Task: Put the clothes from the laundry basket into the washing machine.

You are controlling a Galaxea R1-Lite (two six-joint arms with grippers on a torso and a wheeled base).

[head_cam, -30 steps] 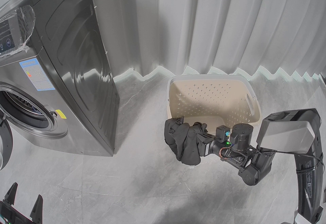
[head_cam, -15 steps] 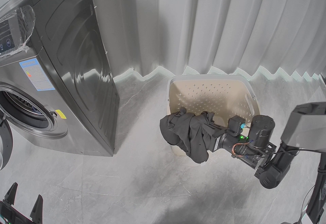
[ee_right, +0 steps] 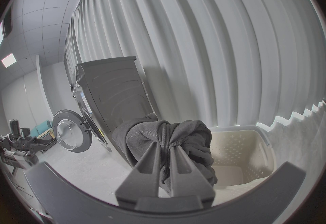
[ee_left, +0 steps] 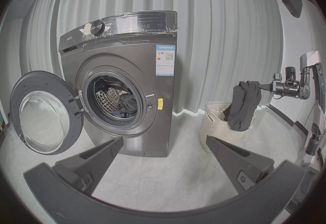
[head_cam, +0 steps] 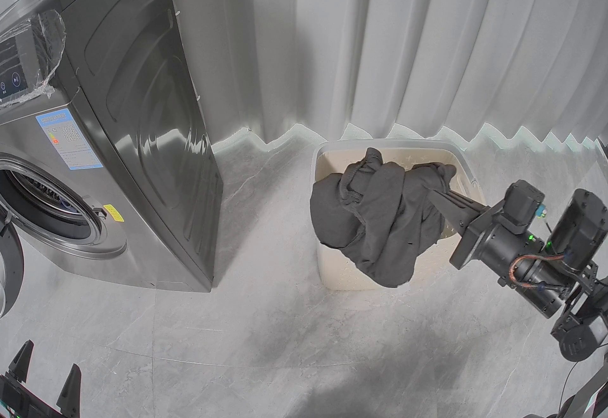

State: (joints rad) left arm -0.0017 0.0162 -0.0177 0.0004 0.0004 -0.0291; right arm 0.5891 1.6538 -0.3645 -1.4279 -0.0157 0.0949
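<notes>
My right gripper (head_cam: 440, 196) (ee_right: 164, 148) is shut on a dark grey garment (head_cam: 377, 219) (ee_right: 159, 139) that hangs in the air above the cream laundry basket (head_cam: 329, 273) (ee_left: 214, 122) (ee_right: 244, 153). The grey washing machine (head_cam: 126, 121) (ee_left: 129, 78) stands at the left with its round door (ee_left: 44, 112) swung open. Dark clothes (ee_left: 127, 105) lie inside its drum. My left gripper (ee_left: 163, 153) (head_cam: 44, 372) stands open low at the near left, facing the machine, with nothing between its fingers.
White curtains (head_cam: 411, 26) hang behind the basket and machine. Grey tiled floor (head_cam: 253, 324) stretches between the machine and the basket. The open door (ee_right: 71, 131) juts out from the machine's front.
My right gripper has risen and drawn back to the right, lifting the dark garment from the basket's front rim to well above the basket. The left gripper has stayed still.
</notes>
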